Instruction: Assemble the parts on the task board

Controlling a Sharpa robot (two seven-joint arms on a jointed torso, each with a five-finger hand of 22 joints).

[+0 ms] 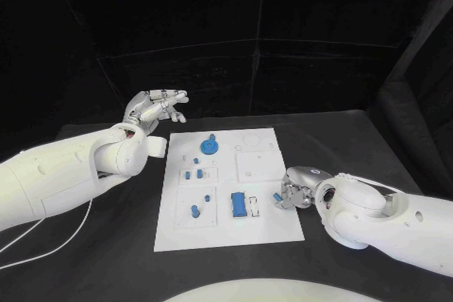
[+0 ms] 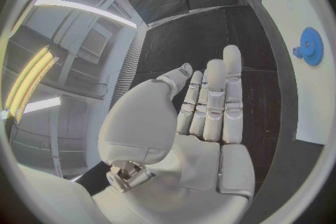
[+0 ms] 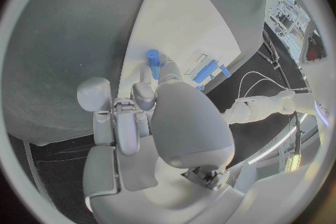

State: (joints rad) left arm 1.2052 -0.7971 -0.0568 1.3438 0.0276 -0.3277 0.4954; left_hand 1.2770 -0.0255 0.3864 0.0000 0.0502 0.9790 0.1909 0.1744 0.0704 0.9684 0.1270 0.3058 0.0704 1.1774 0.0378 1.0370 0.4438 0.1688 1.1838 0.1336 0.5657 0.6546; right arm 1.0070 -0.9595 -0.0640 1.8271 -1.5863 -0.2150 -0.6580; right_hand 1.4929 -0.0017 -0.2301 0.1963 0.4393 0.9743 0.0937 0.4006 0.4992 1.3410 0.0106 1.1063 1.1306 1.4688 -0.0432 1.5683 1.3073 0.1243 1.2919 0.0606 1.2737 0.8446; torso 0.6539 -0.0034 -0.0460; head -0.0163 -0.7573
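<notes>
Board (image 1: 260, 233) of white plastic, flat at the centre of the black table (image 1: 368, 135), with the small blue parts spread over it. Blue gear wheel (image 1: 209, 146) toward twelve o'clock, seated over a fixture by the look of it; also visible from the left wrist (image 2: 311, 46). Two small blue pegs (image 1: 192, 174) in a square recess near the board's middle; a blue peg and a short stud (image 1: 196, 211) in the recess toward seven o'clock. Long blue block (image 1: 239, 204) just beside a white bar toward five o'clock. Square panel and round outline toward one and two o'clock bare, so probably several fittings left; judged roughly midway, though which pieces are truly home is unclear.

Right silver hand (image 1: 298, 192) raised over the board's four o'clock edge, fingers curled around a small blue cylinder (image 3: 153, 59), its top poking out beyond the fingertips in the right wrist picture. In the head picture only a sliver of blue (image 1: 277, 198) beside the fingers. Likely next for a socket, not yet placed.

Left silver hand (image 1: 156, 107) raised off the board toward ten o'clock, fingers straight and apart, nothing held; same in its own wrist picture (image 2: 210, 117).

Hidden: the cylinder's lower end, wrapped by fingers. Too small to tell: the sockets' shapes and whether the pegs stand upright or lie flat.
</notes>
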